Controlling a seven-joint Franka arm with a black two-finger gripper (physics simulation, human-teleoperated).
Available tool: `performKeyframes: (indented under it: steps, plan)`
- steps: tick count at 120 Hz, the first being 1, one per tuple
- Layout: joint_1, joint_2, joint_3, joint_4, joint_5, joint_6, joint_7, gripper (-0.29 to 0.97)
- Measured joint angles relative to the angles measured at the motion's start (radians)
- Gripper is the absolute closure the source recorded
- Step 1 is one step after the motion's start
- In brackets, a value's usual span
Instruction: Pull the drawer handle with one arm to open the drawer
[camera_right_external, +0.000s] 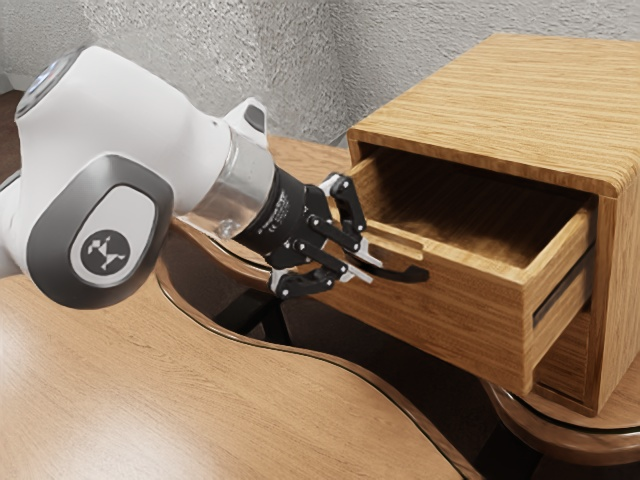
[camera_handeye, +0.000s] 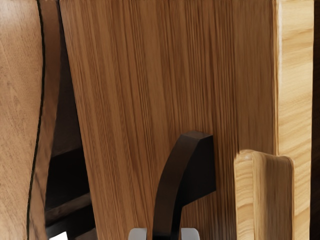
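Observation:
A wooden cabinet stands at the exterior view's right. Its upper drawer is pulled well out toward the arm, and the bare inside shows. A black curved handle sticks out of the drawer front. My gripper reaches it from the exterior view's left and is shut on its near end. In the wrist view the handle rises off the drawer front, with my silver fingertips pressed on both sides of it.
The cabinet rests on a round wooden stand. A curved wooden tabletop spreads below the arm, with a dark gap between it and the drawer. A grey textured wall is behind.

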Motion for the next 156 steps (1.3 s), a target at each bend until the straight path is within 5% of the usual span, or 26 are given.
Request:
performKeyframes:
  steps: [103,113,121,135,156]
  plan:
    - [-0.004,-0.207,0.007,-0.157,0.007,-0.006,-0.029,0.77]
    - [-0.004,-0.221,0.044,-0.149,0.010,-0.009,-0.031,0.63]
    - [0.034,-0.135,0.096,-0.017,0.040,-0.021,-0.033,0.47]
    - [0.121,0.175,0.111,0.568,0.217,-0.280,-0.064,0.26]
    - [0.151,0.289,0.124,0.703,0.313,-0.608,-0.120,0.11]
